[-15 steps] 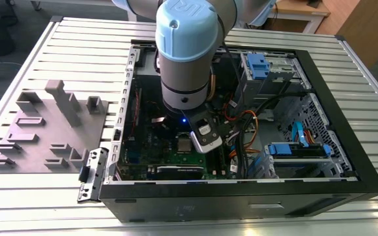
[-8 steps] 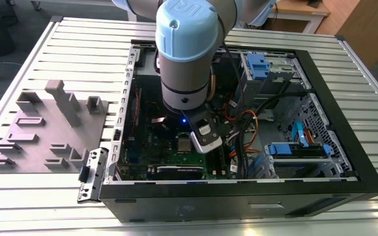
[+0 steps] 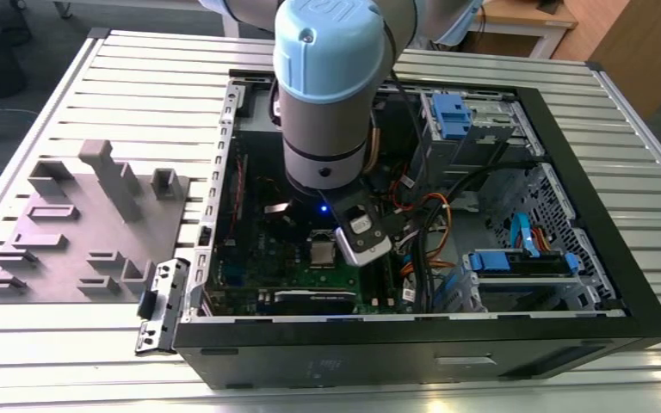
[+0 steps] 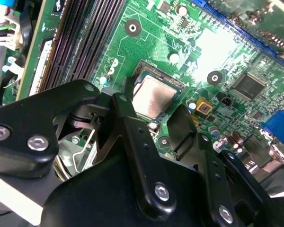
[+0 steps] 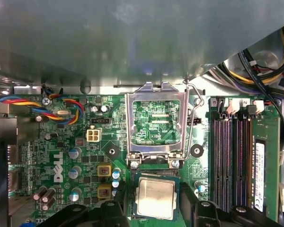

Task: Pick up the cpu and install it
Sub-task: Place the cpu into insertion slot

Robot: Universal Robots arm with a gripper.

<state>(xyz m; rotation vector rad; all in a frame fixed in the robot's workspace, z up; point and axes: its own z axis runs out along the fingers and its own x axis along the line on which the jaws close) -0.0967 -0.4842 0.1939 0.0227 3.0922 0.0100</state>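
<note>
In the exterior view, a grey fixture plate (image 3: 78,232) with raised blocks lies on the slatted aluminium table (image 3: 32,103), at nine o'clock of the open computer case (image 3: 423,340); a loose metal bracket (image 3: 161,305) rests at the case's corner, about eight o'clock; the arm (image 3: 330,86) reaches down into the case near its centre; orange cables (image 3: 436,225) and a blue drive caddy (image 3: 522,262) crowd the three o'clock side.

The cpu (image 3: 323,252) lies flat just below the wrist. In both wrist views it sits in its socket on the green motherboard (image 5: 26,161), silver top up, edges slightly askew to the socket's rim. The gripper (image 4: 151,111) hovers over it with its black fingers (image 4: 132,127) partly open, one to each side; in the first wrist view a strip of socket shows between each finger and the chip. The socket's load frame (image 5: 155,93) stands hinged open just beside the cpu. Memory slots (image 5: 227,161) run close alongside one finger; one memory stick (image 5: 259,175) carries a white label, too small to read; white brand lettering (image 5: 58,166) is printed on the board.
</note>
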